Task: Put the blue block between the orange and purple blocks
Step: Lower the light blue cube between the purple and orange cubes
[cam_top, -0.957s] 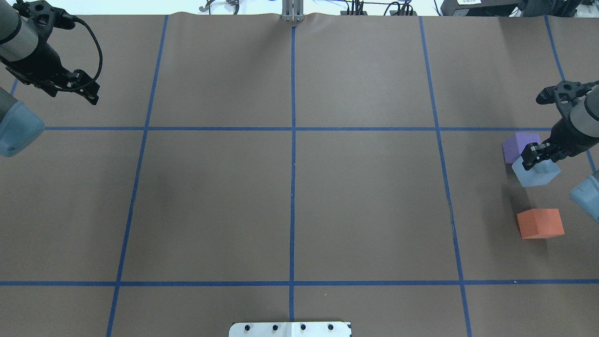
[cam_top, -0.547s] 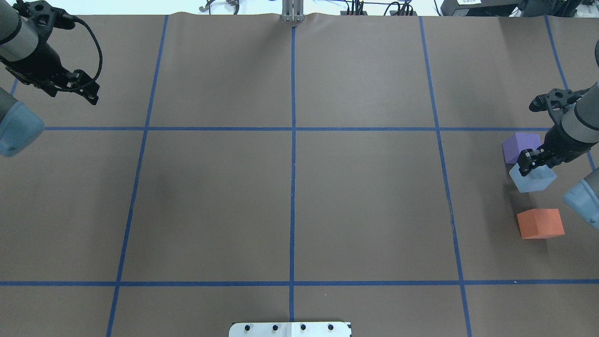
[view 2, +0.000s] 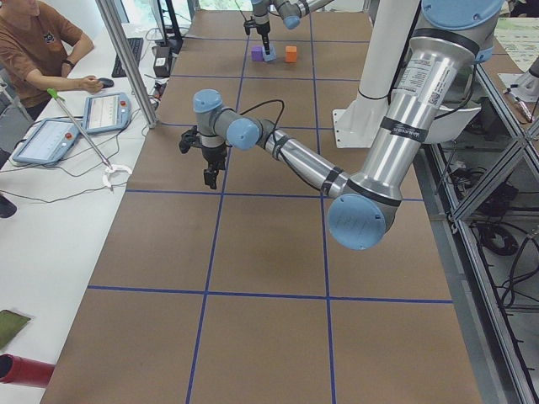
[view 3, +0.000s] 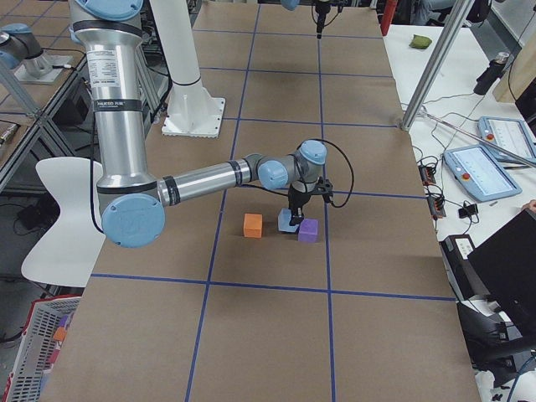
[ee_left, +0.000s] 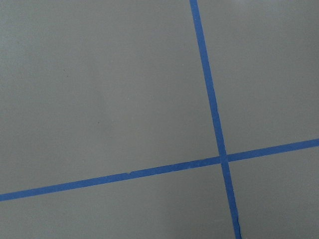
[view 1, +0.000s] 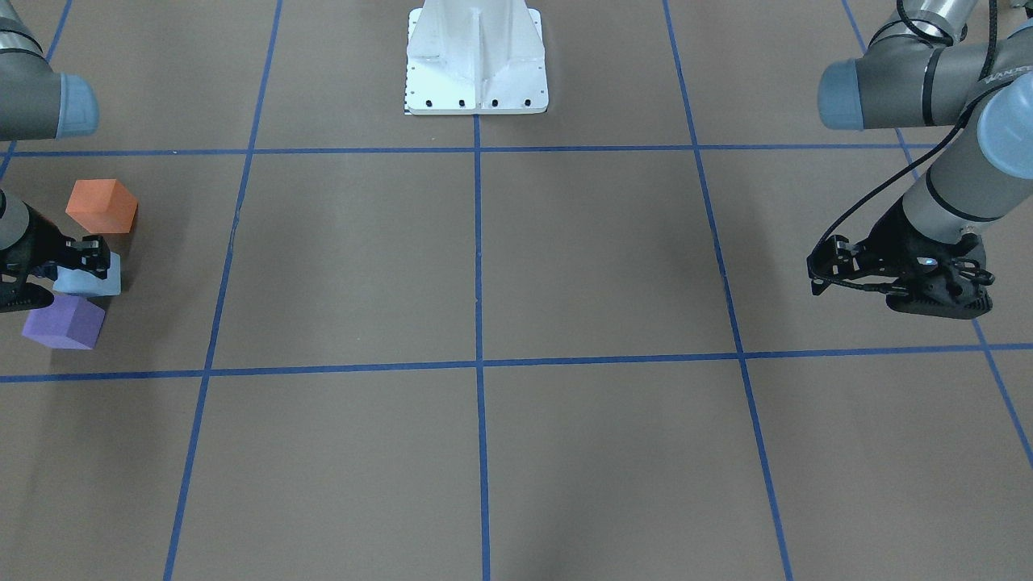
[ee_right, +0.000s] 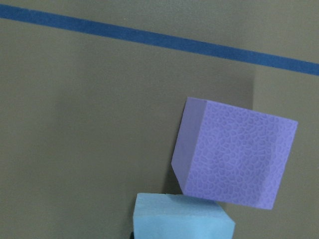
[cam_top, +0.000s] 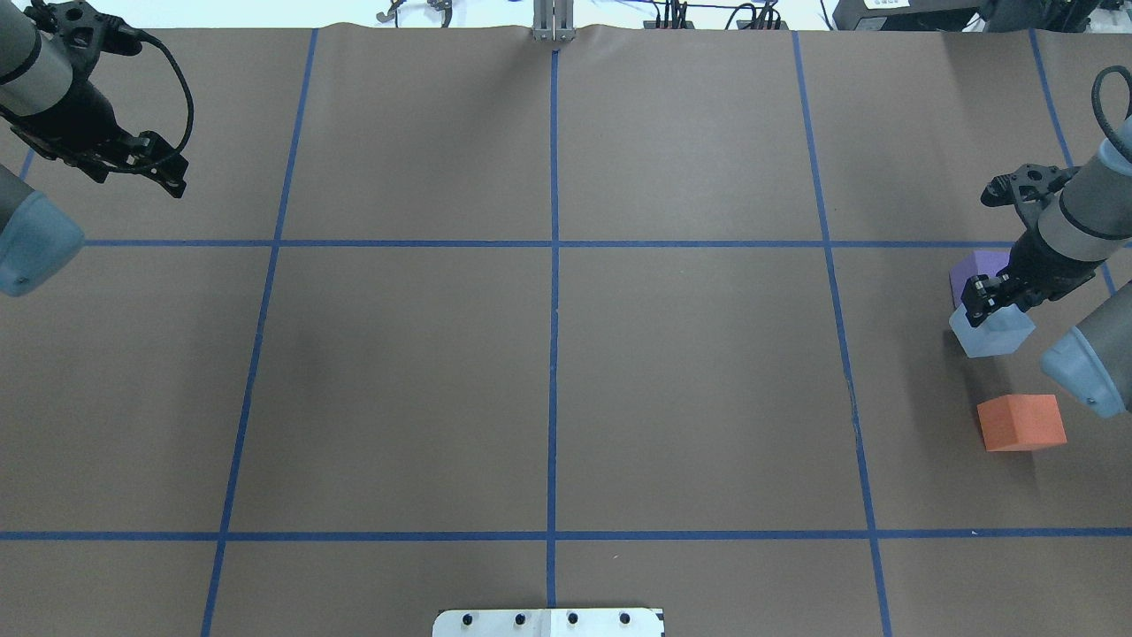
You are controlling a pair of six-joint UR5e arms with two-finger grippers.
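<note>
My right gripper [cam_top: 995, 299] is shut on the light blue block [cam_top: 992, 336] and holds it low over the table; whether it touches the table I cannot tell. The purple block [cam_top: 971, 268] lies just beyond it, partly hidden by the gripper. The orange block [cam_top: 1021, 423] sits nearer the robot, a gap away. In the front view the blue block [view 1: 90, 280] lies between the orange block [view 1: 101, 206] and the purple block [view 1: 64, 323], close against the purple one. The right wrist view shows the purple block [ee_right: 234, 154] above the blue block's top [ee_right: 182, 216]. My left gripper [cam_top: 170, 177] is open and empty at the far left.
Brown paper with blue tape lines [cam_top: 554, 243] covers the table. The robot's white base plate [view 1: 476, 60] stands at the table's near edge. The left wrist view shows only paper and a tape crossing [ee_left: 223, 159]. An operator sits beside the table's left end [view 2: 42, 46].
My right gripper has carried the blue block a little to the left in the overhead view, staying beside the purple block. The left arm has not moved.
</note>
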